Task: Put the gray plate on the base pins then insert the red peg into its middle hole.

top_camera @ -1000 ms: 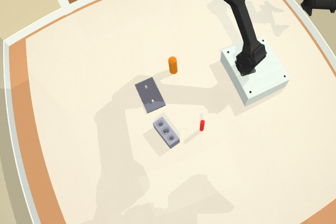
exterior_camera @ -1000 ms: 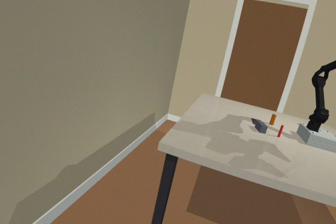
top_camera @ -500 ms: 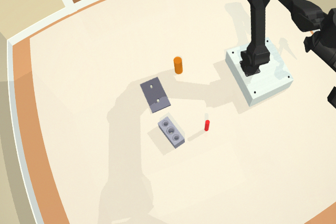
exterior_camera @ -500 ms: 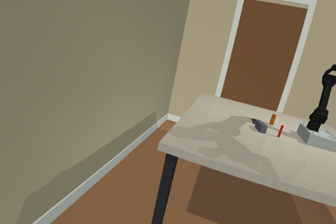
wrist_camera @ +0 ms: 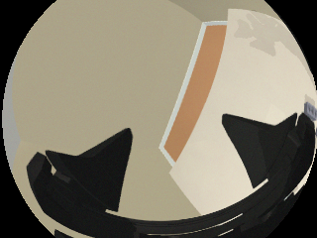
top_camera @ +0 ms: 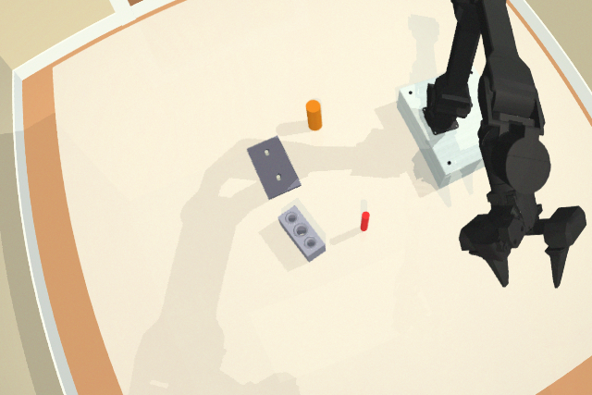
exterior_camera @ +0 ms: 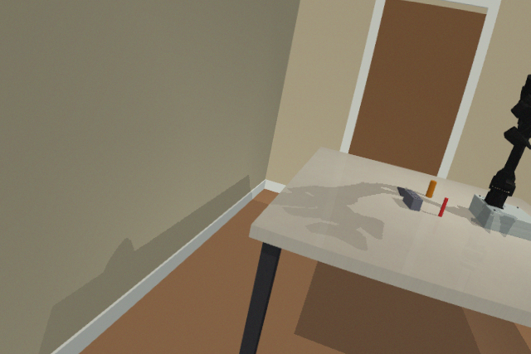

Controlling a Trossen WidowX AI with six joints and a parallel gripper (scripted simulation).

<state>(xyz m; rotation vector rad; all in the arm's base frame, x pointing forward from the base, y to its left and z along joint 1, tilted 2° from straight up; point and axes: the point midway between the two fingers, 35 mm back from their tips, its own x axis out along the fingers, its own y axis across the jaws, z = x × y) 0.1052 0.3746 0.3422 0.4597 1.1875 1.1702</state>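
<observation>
The dark base (top_camera: 272, 165) (exterior_camera: 401, 191) lies on the table with its two pale pins upright and bare. The gray plate (top_camera: 306, 236) (exterior_camera: 411, 201) rests on the table beside the base, its three holes facing up and empty; a bit of it shows at the right edge of the wrist view (wrist_camera: 310, 110). The red peg (top_camera: 364, 221) (exterior_camera: 443, 207) stands upright on the table, apart from the plate. My gripper (top_camera: 530, 286) (wrist_camera: 178, 126) is open and empty, raised above the table and well to the right of the peg in the top view. The exterior view does not show my fingers.
An orange cylinder (top_camera: 314, 116) (exterior_camera: 431, 189) stands upright near the base. The arm's pale mounting block (top_camera: 461, 154) (exterior_camera: 501, 222) sits to the right of these objects. The table's edge (exterior_camera: 325, 256) runs along the front in the exterior view.
</observation>
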